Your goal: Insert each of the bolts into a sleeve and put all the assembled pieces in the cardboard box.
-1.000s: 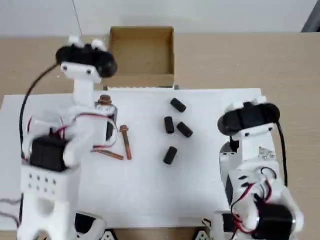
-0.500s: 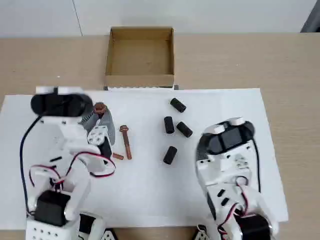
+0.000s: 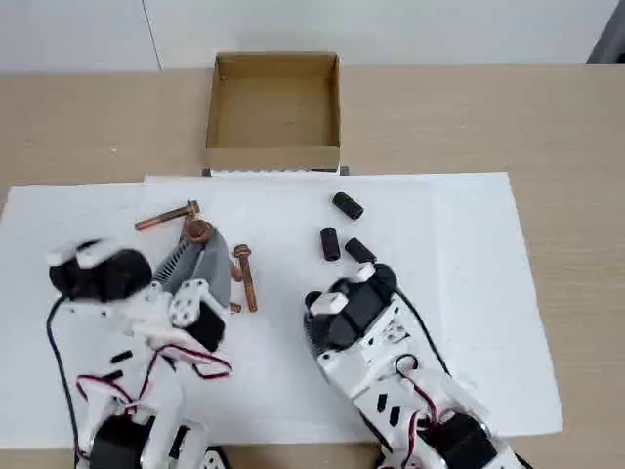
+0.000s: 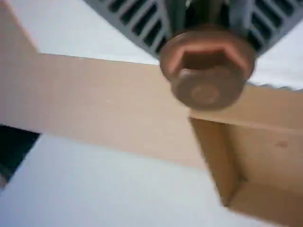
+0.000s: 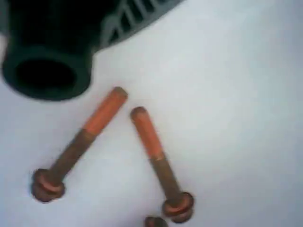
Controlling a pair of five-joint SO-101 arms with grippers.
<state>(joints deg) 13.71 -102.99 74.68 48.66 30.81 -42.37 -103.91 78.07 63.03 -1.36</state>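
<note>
High view looks down over the whole table (image 3: 566,117). Wrist views sit close — left faces the box (image 4: 255,156), right the loose bolts (image 5: 154,151) — both also visible overhead.

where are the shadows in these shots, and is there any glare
high view: even light, no glare on the white sheet, only soft shade inside the cardboard box walls; left wrist view: the held bolt has a lit head, and the box's inner corner is darker; right wrist view: the two loose bolts cast faint shadows, and the held sleeve has a black bore.
</note>
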